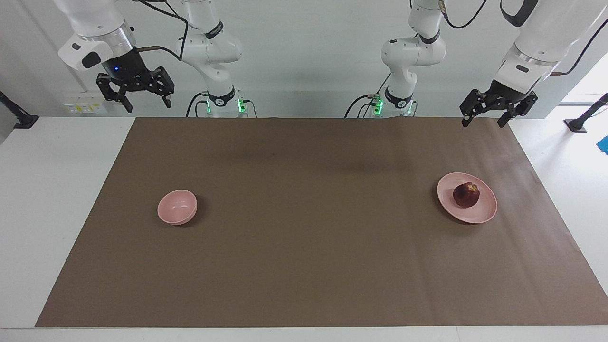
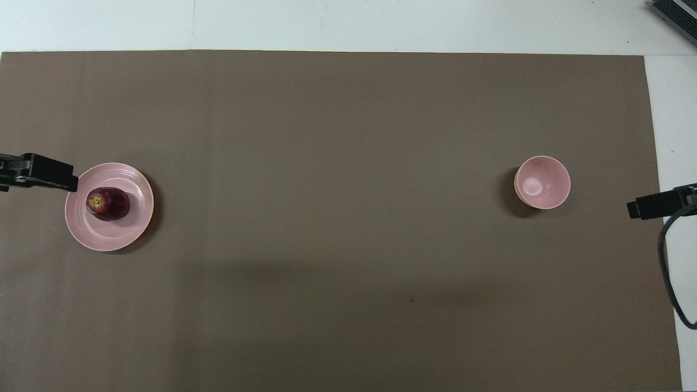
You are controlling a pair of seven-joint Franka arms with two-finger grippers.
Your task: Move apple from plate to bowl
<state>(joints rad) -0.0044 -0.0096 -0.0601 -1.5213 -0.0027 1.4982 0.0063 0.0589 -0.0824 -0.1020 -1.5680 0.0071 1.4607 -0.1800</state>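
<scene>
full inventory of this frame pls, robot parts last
apple: 1, dark red with a yellowish patch, on the plate
plate: 1, pale pink, toward the left arm's end of the table
bowl: 1, pale pink, empty, toward the right arm's end
mat: 1, brown, covering most of the white table
left gripper: 1, black, open, raised, waiting over the mat's edge
right gripper: 1, black, open, raised, waiting

- I work in a robotics lab: my two white arms are bolted beside a white worktop (image 1: 57, 190).
- Brown paper sheet (image 1: 304, 237) covers it; cables trail against bare walls.
</scene>
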